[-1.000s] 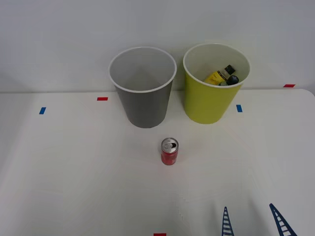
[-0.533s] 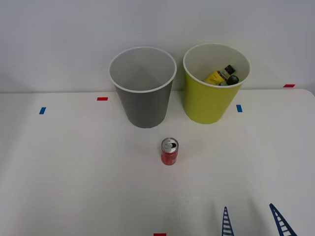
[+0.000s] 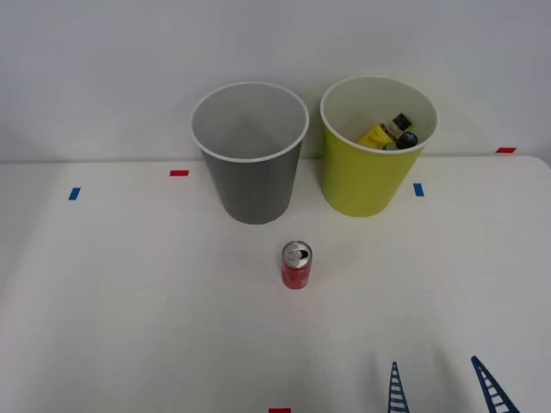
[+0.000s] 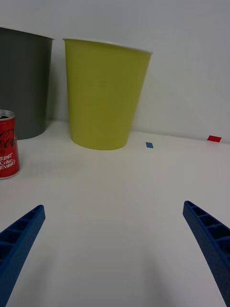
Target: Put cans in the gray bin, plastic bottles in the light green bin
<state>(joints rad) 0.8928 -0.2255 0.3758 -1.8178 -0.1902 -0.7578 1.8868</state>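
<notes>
A small red can (image 3: 297,265) with a silver top stands upright on the white table, in front of the two bins; the right wrist view catches the can (image 4: 8,145) too. The gray bin (image 3: 250,153) stands at the back, its white inside bare. Beside it on the right is the light green bin (image 3: 375,146), holding plastic bottles (image 3: 389,132), one yellow-labelled with a dark cap. My right gripper (image 3: 441,385) is open near the table's front edge, right of the can and well short of it, with nothing between its blue fingers (image 4: 211,240).
Small red tape marks (image 3: 179,173) and blue tape marks (image 3: 418,189) dot the white table (image 3: 129,301). A plain white wall rises right behind the bins.
</notes>
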